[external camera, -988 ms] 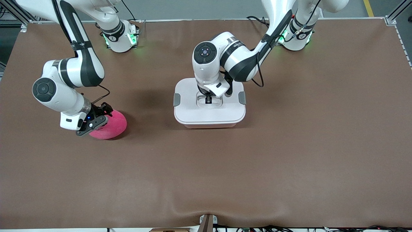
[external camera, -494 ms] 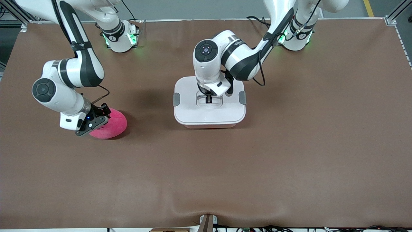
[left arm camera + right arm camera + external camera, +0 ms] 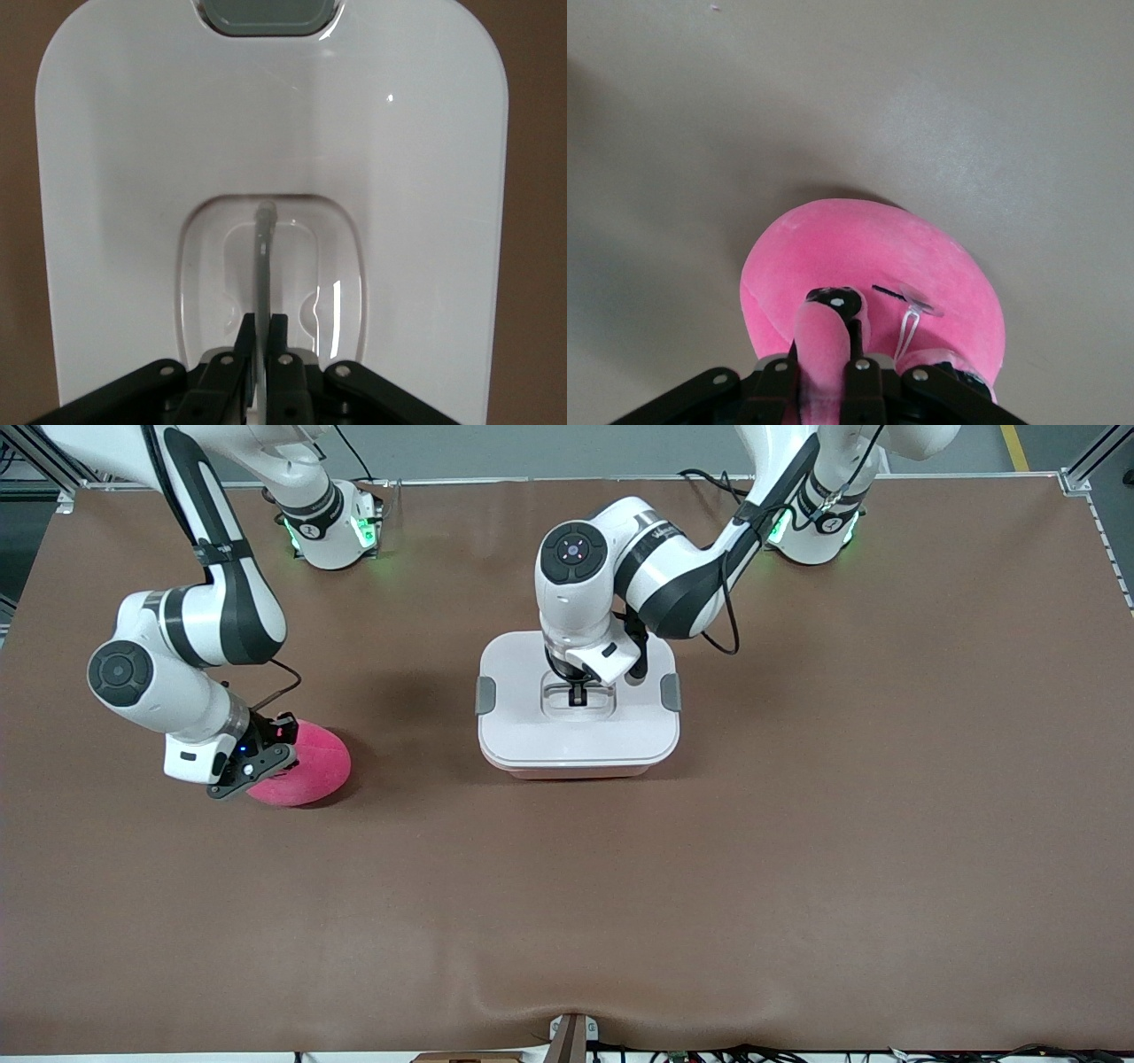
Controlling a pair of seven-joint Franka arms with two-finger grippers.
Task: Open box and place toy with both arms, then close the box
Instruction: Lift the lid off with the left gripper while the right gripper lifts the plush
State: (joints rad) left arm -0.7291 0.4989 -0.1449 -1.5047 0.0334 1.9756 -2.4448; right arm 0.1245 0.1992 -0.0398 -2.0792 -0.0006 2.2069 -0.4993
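Observation:
The box (image 3: 532,735) stands mid-table, its white lid on top with grey clips (image 3: 485,695) at both ends; a strip of the pink tub (image 3: 576,772) shows under the lid's near edge. My left gripper (image 3: 578,691) is shut on the thin grey handle (image 3: 262,257) in the lid's recess; the left wrist view shows the fingers (image 3: 262,332) pinching it. The hot-pink toy (image 3: 314,766) lies on the table toward the right arm's end. My right gripper (image 3: 276,746) is closing on a fold of its plush (image 3: 824,341). The toy's face is mostly hidden.
The brown table mat (image 3: 797,824) spreads wide around both things. The arms' bases (image 3: 332,531) stand along the table's edge farthest from the front camera. A small mount (image 3: 571,1036) sits at the near edge.
The left arm's wrist has risen and the lid looks slightly larger and lifted. The right gripper and toy have barely shifted.

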